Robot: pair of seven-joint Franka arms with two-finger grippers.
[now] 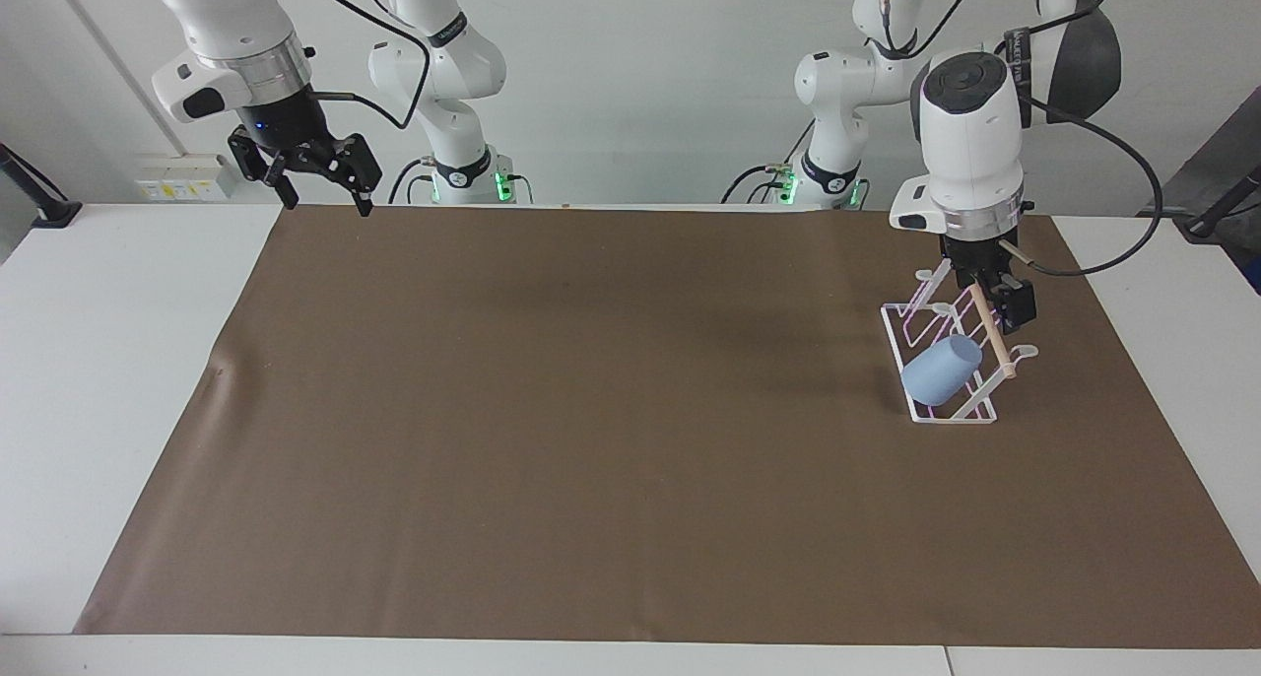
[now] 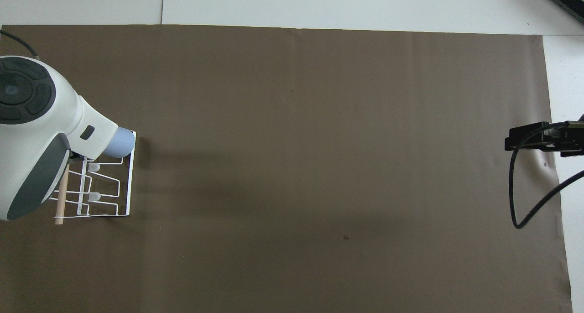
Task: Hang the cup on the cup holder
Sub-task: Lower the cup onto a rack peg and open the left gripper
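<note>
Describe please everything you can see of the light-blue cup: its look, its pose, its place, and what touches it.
The cup is a small, light-blue, matte tumbler without a handle, plastic by its look. It hangs tilted on the cup holder, mouth pointing out and down, closed base toward the wooden rod. It sits at the holder's end farthest from the robots, near the left arm's end of the table. Only the holder touches it; the open left gripper hovers above, apart from it.
</note>
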